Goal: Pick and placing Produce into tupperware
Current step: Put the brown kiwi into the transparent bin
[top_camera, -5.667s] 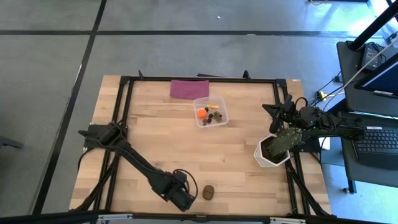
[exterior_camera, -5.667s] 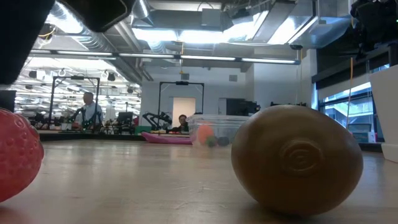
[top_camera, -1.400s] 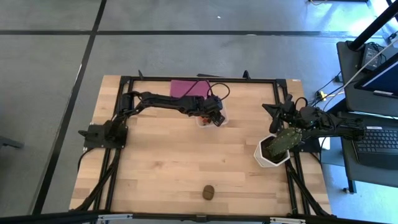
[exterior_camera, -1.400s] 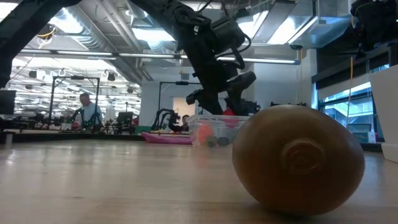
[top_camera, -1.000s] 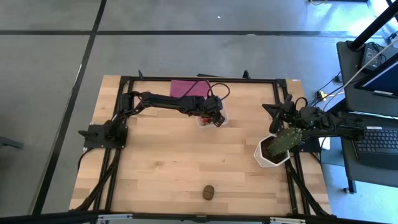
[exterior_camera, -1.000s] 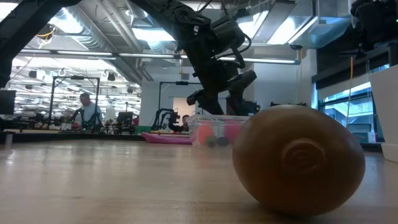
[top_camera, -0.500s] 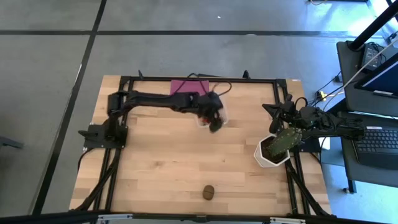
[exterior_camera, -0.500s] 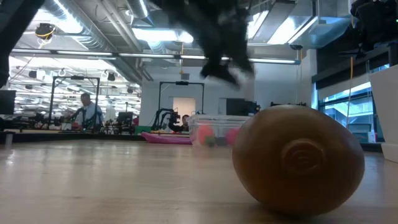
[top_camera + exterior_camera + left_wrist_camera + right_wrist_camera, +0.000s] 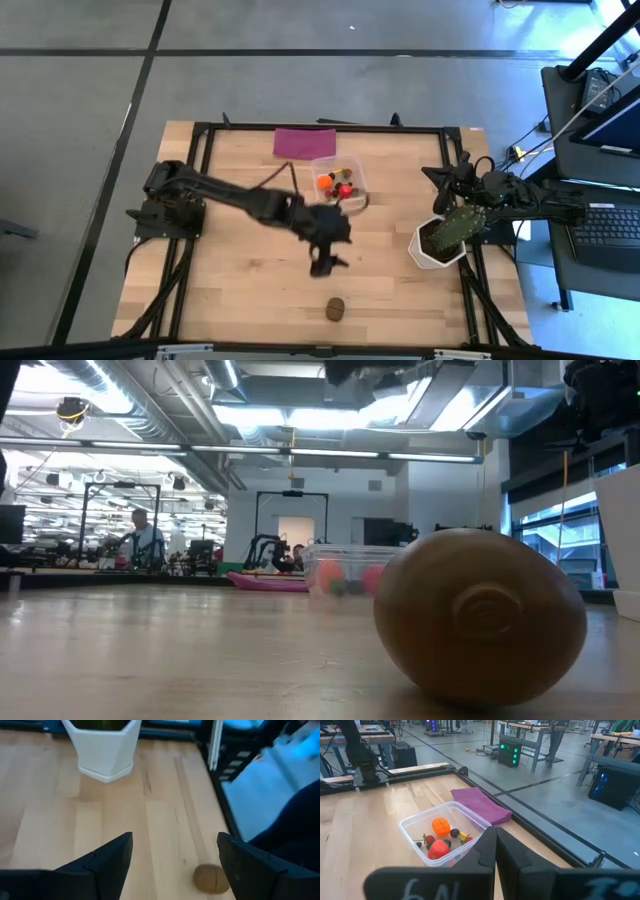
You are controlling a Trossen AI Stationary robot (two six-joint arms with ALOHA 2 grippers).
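We note the left gripper (image 9: pixel 322 262) has left the tupperware (image 9: pixel 354 189), fingers apart & empty, now mid-table. Strawberry (image 9: pixel 344 190) now inside w/ other produce. Brown lump (image 9: pixel 336 309) remains at near edge; likely next. Right gripper (image 9: pixel 462 180) fingers together, far right.

Left claw (image 9: pixel 322 262) mid-table, fingers spread; right claw (image 9: pixel 495 836) closed, parked.
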